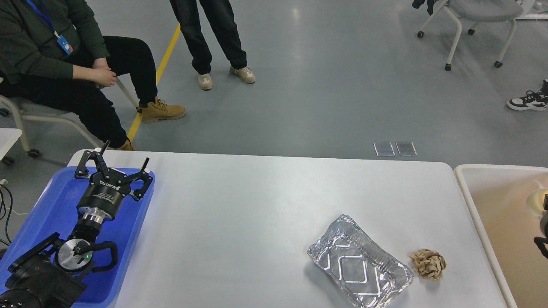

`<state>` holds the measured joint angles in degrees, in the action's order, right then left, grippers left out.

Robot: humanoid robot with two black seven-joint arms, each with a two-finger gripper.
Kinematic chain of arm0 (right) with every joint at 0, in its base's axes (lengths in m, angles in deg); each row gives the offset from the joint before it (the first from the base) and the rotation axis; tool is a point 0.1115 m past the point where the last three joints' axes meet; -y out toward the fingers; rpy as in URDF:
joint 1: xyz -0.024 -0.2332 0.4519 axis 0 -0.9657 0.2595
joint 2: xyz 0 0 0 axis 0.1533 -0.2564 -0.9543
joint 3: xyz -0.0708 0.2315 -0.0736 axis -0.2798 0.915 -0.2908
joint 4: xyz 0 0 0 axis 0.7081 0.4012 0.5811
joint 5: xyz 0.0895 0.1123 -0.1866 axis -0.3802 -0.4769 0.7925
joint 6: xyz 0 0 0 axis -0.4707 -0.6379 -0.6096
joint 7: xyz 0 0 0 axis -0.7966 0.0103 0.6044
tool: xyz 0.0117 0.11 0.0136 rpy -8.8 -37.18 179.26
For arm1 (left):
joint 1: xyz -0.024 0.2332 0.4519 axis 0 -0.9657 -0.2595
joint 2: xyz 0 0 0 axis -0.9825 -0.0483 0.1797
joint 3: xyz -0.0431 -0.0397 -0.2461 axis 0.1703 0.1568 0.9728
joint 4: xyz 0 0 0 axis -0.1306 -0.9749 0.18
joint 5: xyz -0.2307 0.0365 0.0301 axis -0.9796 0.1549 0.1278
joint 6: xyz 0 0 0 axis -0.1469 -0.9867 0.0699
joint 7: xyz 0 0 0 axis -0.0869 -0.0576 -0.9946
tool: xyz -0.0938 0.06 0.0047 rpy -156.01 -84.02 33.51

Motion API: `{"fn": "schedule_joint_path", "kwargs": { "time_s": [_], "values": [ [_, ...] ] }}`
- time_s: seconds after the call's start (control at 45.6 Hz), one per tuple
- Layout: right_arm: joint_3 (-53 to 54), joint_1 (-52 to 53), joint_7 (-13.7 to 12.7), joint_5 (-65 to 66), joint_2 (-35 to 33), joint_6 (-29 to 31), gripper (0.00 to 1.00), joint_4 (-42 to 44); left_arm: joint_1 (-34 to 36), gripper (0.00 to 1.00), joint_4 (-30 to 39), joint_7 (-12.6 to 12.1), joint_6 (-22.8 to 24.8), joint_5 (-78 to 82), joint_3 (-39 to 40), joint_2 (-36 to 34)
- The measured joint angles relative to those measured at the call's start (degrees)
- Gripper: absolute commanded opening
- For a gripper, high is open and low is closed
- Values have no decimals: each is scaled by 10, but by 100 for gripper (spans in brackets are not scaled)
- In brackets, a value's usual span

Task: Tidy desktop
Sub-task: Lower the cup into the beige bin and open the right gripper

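On the white-grey counter [239, 214], which fills the lower middle of the head view as the widest surface, two loose things lie toward the right front; an empty foil tray [359, 263] sits at a slant, its rim crinkled and its embossed bottom bare; just beside it on the right, apart from it, lies a crumpled ball of brown paper [428, 264]. At the counter's left end rests a blue plastic tray [51, 201], one corner reaching the counter's far left edge; above that tray hangs the left arm's jaws [122, 164], spread wide and released, with nothing between the two black fingers [144, 167]; the arm's thicker joints run down to the lower left corner. To the right of the counter stands a beige bin with a white rim [464, 188], touching or nearly touching the counter's right edge; over it, near the picture's right border, a pale rounded object shows only in part. At that same border a small dark piece of the right arm's jaws [543, 246] juts in over the bin; whether they are released or clenched I cannot tell. Beyond the counter lies a grey floor with a yellow line [165, 55]; a seated person [55, 64] is at far left, a standing person's legs [214, 38] beside, and a wheeled chair [471, 25] at far right.
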<state>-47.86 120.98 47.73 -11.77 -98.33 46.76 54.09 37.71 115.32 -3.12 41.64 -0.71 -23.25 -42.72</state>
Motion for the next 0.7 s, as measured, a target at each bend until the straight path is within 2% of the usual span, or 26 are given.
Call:
{"fn": "schedule_joint_path", "kwargs": {
  "time_s": [0.263, 0.285, 0.307, 0.329, 0.351, 0.701],
  "values": [
    [25, -42, 0, -12, 25, -2, 1, 5, 0, 99, 0, 0, 0, 0, 0, 0],
    [26, -45, 1, -14, 26, -2, 21, 5, 0, 99, 0, 0, 0, 0, 0, 0],
    [27, -47, 1, -16, 27, -2, 52, 5, 0, 99, 0, 0, 0, 0, 0, 0],
    [28, -50, 1, -18, 28, -2, 94, 6, 0, 99, 0, 0, 0, 0, 0, 0],
    [29, -53, 1, -21, 29, -1, 100, 6, 0, 99, 0, 0, 0, 0, 0, 0],
    [28, -72, 2, -38, 27, 5, 100, 6, 0, 99, 0, 0, 0, 0, -1, 0]
  ]
}}
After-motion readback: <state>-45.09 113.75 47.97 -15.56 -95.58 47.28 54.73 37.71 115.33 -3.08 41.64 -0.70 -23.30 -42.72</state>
